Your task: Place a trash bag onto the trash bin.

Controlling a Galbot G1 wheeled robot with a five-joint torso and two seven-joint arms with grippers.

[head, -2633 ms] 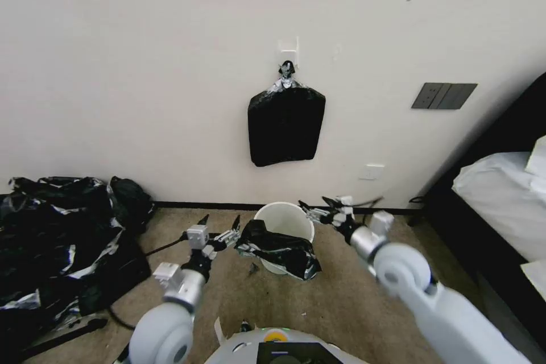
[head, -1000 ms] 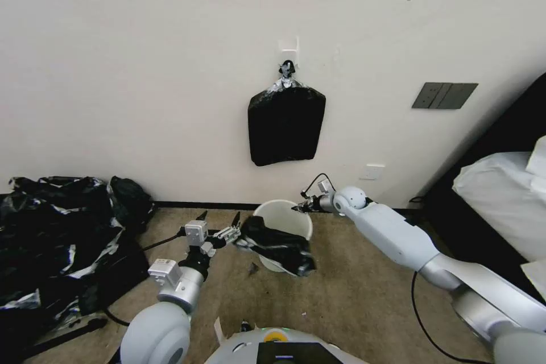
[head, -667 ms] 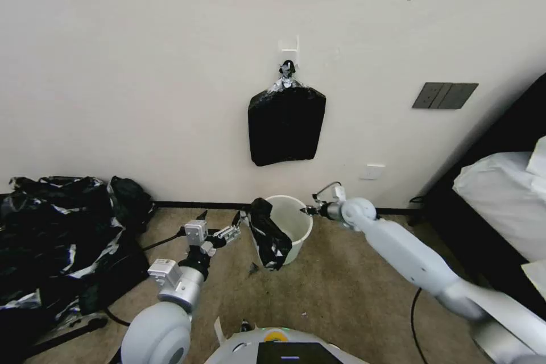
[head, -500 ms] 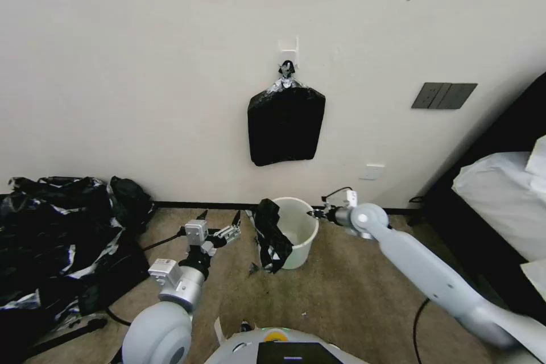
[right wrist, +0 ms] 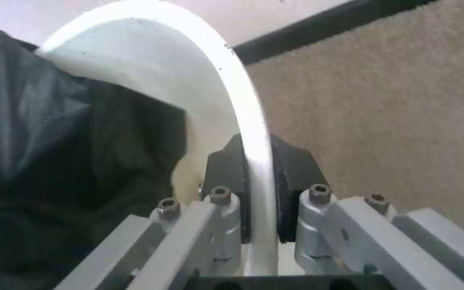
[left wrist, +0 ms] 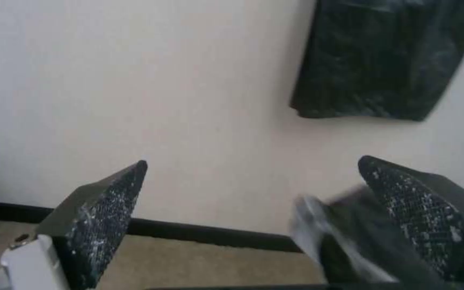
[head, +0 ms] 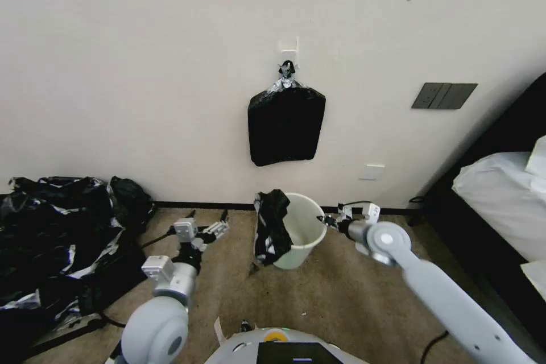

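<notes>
Black plastic, the trash bag point(head: 272, 226) is only draping over the left rim of the white trash bin point(head: 304, 239) at lower centre, not yet lining it. The right claw point(head: 330, 220) is pinching the bin's right rim; the left claw point(head: 206, 221) is hanging released nearby. A heap of black plastic point(head: 57, 239) is lying at lower left.

Flat black pack point(head: 286, 125) with knotted top hanging from a white wall hook point(head: 289, 48). Heap of black plastic point(head: 62, 239) on beige carpet point(head: 330, 296) at left. Grey switch plate point(head: 444, 95) on wall, white bedding point(head: 500, 193) at right edge.
</notes>
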